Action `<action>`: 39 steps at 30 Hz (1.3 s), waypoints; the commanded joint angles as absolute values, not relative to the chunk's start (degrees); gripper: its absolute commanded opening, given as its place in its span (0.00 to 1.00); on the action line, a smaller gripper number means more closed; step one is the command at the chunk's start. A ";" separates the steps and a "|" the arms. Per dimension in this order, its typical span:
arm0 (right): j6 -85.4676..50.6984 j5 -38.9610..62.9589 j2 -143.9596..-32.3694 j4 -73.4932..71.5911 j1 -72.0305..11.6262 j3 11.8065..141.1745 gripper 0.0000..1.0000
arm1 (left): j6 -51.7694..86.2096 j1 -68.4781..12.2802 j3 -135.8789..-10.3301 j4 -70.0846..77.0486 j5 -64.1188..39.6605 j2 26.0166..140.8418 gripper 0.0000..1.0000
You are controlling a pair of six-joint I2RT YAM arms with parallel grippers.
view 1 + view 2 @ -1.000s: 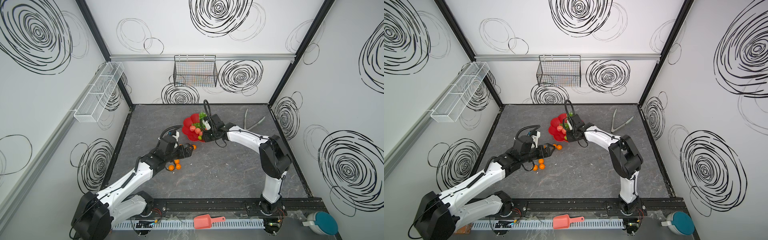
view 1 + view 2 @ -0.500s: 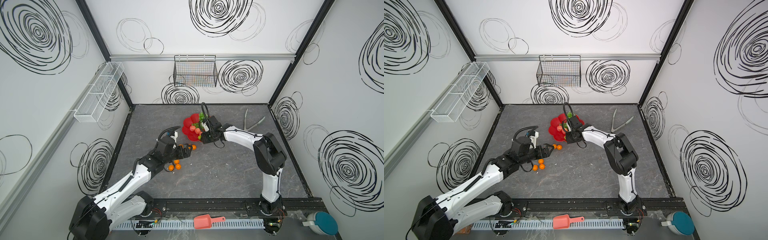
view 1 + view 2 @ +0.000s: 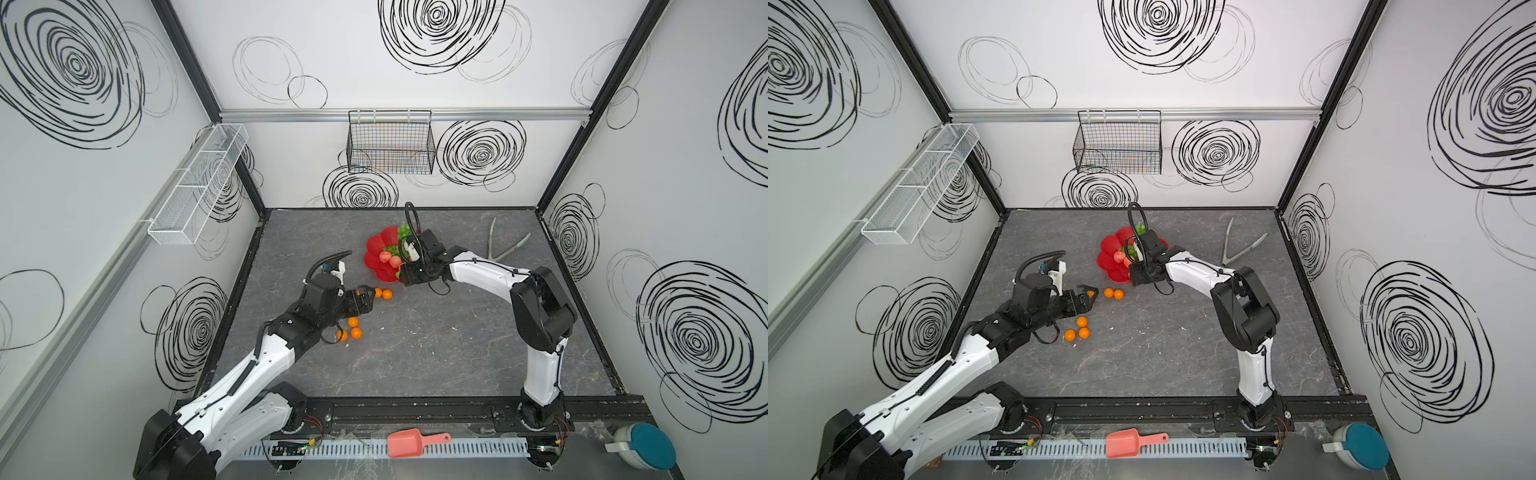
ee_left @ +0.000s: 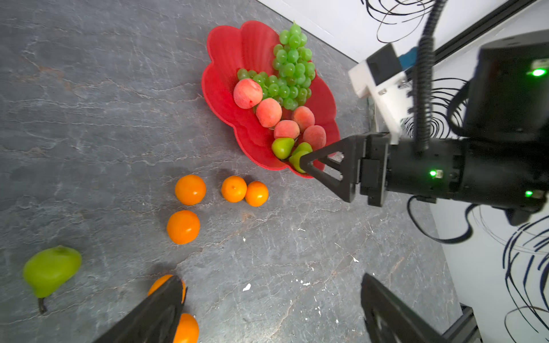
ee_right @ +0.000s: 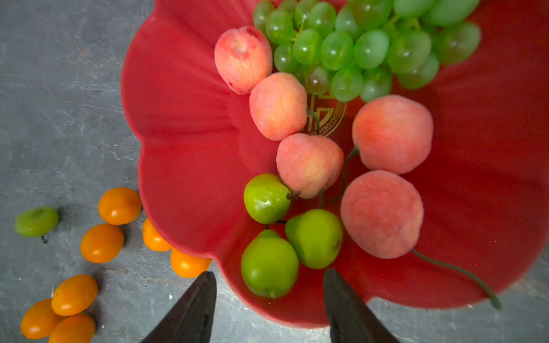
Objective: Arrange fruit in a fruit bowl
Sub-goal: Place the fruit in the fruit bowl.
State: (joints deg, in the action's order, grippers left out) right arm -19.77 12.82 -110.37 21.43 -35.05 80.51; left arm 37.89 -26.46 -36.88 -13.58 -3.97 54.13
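Nearest the robot base, the left gripper (image 4: 271,279) hovers over the grey tabletop (image 3: 415,353), jaws spread wide, nothing between them. Just beyond it lie seven round orange tangerines (image 5: 102,243). Taking 12 o'clock as the far wall, three are bunched at 7 o'clock from the fruit bowl (image 5: 178,118), two lie midway, and two lie by its 6 o'clock rim. One loose pear (image 5: 37,221) lies on the tabletop near them, outside the bowl.

The fruit bowl is shallow and glossy red, with a scalloped petal rim and a gold emblem (image 5: 329,118) at centre. It sits at 12 o'clock from table centre.

Contents:
- three green pears (image 5: 315,237) at 5 o'clock
- five pink-red peaches (image 5: 277,105) across the centre
- one bunch of translucent green grapes (image 5: 337,49) at 1 o'clock

The right gripper (image 5: 268,271) stands at the 5 o'clock rim. Its jaws are parted wider than the nearest pear and grip nothing.

Farther off, tongs (image 3: 507,249) lie at 3 o'clock and a wire basket (image 3: 390,145) hangs at 12 o'clock.
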 commanded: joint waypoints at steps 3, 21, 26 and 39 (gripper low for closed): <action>-19.99 11.78 -105.02 18.75 -34.79 79.14 0.63 | 37.00 -24.39 -36.39 -13.97 -4.18 52.75 0.96; -18.96 10.57 -102.36 14.33 -43.40 75.12 0.53 | 35.47 -9.79 -34.81 -20.36 -12.93 46.78 0.96; -19.52 10.36 -105.34 12.83 -47.78 77.12 0.53 | 35.07 -5.14 -34.89 -22.33 -14.84 46.06 0.96; -19.95 10.96 -118.93 15.74 -55.16 92.06 0.50 | 36.41 9.19 -35.68 -26.59 -16.61 44.41 0.96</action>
